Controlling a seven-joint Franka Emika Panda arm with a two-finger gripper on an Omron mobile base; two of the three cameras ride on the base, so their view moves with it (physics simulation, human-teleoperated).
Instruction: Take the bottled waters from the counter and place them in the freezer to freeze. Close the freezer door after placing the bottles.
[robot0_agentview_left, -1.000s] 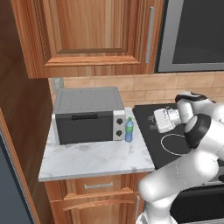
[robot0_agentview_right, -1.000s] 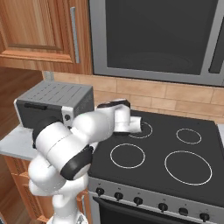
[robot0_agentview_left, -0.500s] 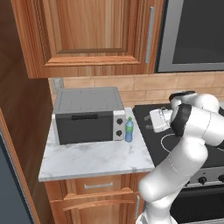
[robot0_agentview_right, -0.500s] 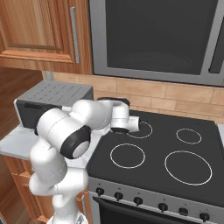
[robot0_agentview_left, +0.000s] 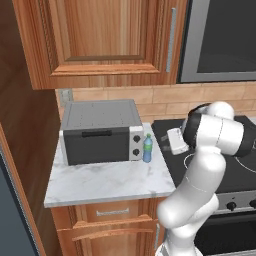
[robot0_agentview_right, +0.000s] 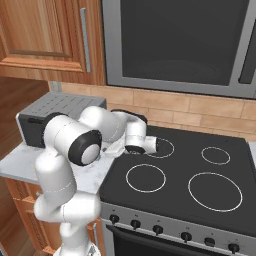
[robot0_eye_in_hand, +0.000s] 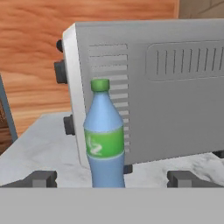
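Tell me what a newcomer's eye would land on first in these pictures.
First, the blue bottle with a green cap, upright on the marble counter right beside the grey toaster oven. Next, the white arm, bent over the black stovetop, pointing its end effector at that bottle, fingers spread on either side and not touching it.
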